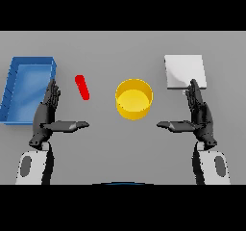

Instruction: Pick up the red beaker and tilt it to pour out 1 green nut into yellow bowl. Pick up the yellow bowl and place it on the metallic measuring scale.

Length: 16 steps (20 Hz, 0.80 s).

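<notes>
both hands, left (pixel 48 113) and right (pixel 198 113), are hovering flat, fingers straight, grasping nothing. left is sitting nearest the beaker (pixel 82 87), presumably readying to pour into the bowl (pixel 134 99).

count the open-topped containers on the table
2: a blue rectangular tray at the far left edge, and a round yellow bowl in the middle. The slim red beaker looks too unclear to count.

Left robot hand (pixel 47 113) and right robot hand (pixel 199 114) hover apart, fingers straight, thumbs inward.

Bowl (pixel 134 99): centre of counter (pixel 123 47)
Beaker (pixel 82 87): left of bowl
Bin (pixel 26 88): far left
Scale (pixel 185 71): right, behind bowl
</notes>
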{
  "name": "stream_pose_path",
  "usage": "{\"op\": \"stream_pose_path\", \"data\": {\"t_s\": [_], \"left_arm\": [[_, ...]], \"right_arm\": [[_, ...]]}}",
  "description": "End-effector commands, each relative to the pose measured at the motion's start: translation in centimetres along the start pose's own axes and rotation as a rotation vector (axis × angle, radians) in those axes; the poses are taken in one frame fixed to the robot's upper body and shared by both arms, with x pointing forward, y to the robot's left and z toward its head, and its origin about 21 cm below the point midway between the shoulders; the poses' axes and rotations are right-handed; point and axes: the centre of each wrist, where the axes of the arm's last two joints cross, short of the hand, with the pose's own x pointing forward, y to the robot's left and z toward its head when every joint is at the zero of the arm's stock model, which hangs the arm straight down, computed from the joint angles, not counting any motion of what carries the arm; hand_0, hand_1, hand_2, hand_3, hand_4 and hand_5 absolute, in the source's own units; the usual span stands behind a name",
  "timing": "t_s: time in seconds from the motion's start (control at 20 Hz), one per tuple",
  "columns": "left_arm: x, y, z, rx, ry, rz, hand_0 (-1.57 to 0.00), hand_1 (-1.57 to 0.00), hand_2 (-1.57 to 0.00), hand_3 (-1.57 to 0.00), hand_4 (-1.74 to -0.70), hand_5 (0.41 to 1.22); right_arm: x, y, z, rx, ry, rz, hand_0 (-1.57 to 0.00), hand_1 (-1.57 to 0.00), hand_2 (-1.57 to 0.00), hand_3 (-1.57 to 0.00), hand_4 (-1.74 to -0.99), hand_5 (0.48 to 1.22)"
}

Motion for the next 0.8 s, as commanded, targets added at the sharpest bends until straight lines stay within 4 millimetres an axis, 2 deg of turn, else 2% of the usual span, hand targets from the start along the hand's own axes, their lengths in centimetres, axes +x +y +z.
{"op": "stream_pose_path", "data": {"t_s": [0.0,0.25,0.35,0.45,0.55,0.6,0.75], "left_arm": [[0.0,0.0,0.1,0.001,-0.001,0.000,0.00,0.00,0.00,0.00,-1.15,0.599],[0.0,0.3,0.5,0.001,-0.002,-0.002,0.00,0.00,0.00,0.00,-1.15,0.599],[0.5,0.5,2.2,-0.043,-0.032,-0.104,0.00,0.00,0.00,0.00,-1.16,0.599],[1.1,0.6,2.9,-0.058,-0.025,-0.139,0.00,0.00,0.00,0.00,-1.16,0.599],[1.2,0.6,3.3,-0.064,-0.007,-0.160,0.00,0.00,0.00,0.00,-1.16,0.600],[1.6,0.6,3.4,-0.078,-0.012,-0.170,0.00,0.00,0.00,0.00,-1.16,0.602],[1.4,0.0,3.0,-0.092,0.011,-0.197,0.00,0.00,0.00,0.00,-1.16,0.602]], "right_arm": [[0.0,0.0,0.0,-0.001,-0.001,0.000,0.00,0.00,0.00,0.00,-1.167,0.599],[0.1,-0.1,0.3,0.002,-0.003,-0.001,0.00,0.00,0.00,0.00,-1.167,0.599],[0.3,-0.4,2.0,0.002,-0.110,0.246,0.00,0.00,0.00,0.00,-1.163,0.595],[0.4,0.3,2.8,0.009,-0.127,0.322,0.00,0.00,0.00,0.00,-1.160,0.591],[0.7,0.3,3.1,0.001,-0.120,0.343,0.00,0.00,0.00,0.00,-1.162,0.591],[0.6,0.9,3.0,0.003,-0.122,0.336,0.00,0.00,0.00,0.00,-1.173,0.593],[0.8,0.1,3.3,0.004,-0.116,0.314,0.00,0.00,0.00,0.00,-1.199,0.603]]}}
